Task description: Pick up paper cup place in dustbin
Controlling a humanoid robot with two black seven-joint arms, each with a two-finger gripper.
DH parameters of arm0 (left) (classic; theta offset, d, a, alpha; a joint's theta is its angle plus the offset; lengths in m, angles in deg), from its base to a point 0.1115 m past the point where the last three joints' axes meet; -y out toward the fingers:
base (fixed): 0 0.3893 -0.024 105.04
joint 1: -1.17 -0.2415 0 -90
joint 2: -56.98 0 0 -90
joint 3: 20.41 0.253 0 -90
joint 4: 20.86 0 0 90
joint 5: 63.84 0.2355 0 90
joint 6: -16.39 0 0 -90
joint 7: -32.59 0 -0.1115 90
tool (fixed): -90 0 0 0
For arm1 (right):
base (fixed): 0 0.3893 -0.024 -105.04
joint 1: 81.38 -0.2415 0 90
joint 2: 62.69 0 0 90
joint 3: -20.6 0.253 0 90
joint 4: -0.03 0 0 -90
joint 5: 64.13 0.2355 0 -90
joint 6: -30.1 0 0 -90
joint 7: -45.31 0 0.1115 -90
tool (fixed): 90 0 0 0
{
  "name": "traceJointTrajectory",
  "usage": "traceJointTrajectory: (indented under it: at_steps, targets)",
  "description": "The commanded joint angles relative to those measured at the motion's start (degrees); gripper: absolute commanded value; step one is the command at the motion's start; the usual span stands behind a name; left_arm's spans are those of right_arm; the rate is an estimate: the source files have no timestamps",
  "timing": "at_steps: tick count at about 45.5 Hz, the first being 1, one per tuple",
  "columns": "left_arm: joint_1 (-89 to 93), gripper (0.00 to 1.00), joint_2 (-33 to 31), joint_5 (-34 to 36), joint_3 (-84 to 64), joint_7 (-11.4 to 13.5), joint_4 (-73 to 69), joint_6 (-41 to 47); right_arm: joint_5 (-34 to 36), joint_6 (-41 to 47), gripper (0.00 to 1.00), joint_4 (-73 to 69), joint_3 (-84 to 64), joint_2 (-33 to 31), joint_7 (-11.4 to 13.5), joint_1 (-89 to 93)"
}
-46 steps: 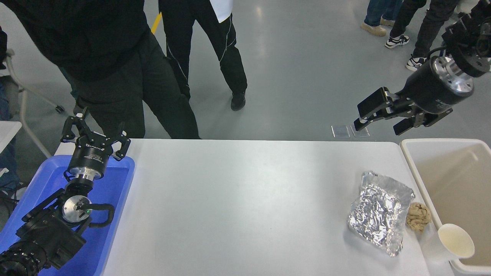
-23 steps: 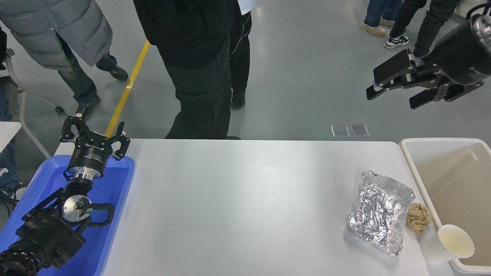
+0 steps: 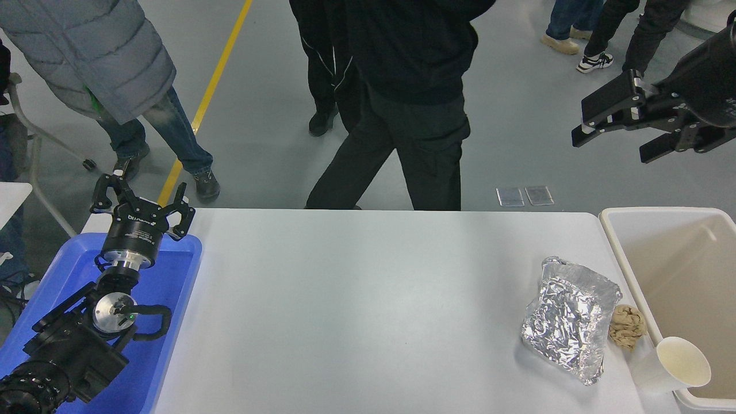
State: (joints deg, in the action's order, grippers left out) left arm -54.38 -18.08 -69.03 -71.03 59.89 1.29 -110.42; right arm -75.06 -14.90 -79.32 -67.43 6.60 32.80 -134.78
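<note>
A: Head view, nearest first. Lying tipped at the near right corner of the white table: the paper cup, mouth turned right, rim touching or overlapping the near pale rim of the dustbin. No print readable on the cup.

B: Beside it?

A: Just left and a little farther, a small tan wad of paper, pressed against the right edge of a crinkled silver foil bag. No label legible on the foil. Wad wedged between bag and bin wall, so little room on the cup's far side; bare tabletop left of the bag, all the way across.

B: Left side?

A: Left gripper parked over the far end of a blue tray at the table's left edge, fingers spread apart, nothing between them. White lettering on its black collar, too small to read.

B: And the right?

A: Right gripper high at the upper right, above the table's right side and only seen against the grey floor, well apart from the cup. Jaws wide open, empty. Faint print on the wrist housing, unreadable.

B: Beyond the table?

A: Several people standing at the far side, legs and jackets only; a yellow line running across the floor; two small clear squares on the floor near the far edge.
</note>
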Motion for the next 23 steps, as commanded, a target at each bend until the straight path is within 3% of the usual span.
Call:
traceJointTrajectory:
  at_steps: [1, 23]
  targets:
    - [0.0, 0.98, 0.0, 0.0, 0.0, 0.0, 0.0, 0.0, 0.0, 0.0, 1.00, 0.2, 0.0, -0.2, 8.0, 0.2]
    - [0.0, 0.98, 0.0, -0.1, 0.1, 0.0, 0.0, 0.0, 0.4, 0.0, 1.00, 1.4, -4.0, -7.3, 8.5, 11.1]
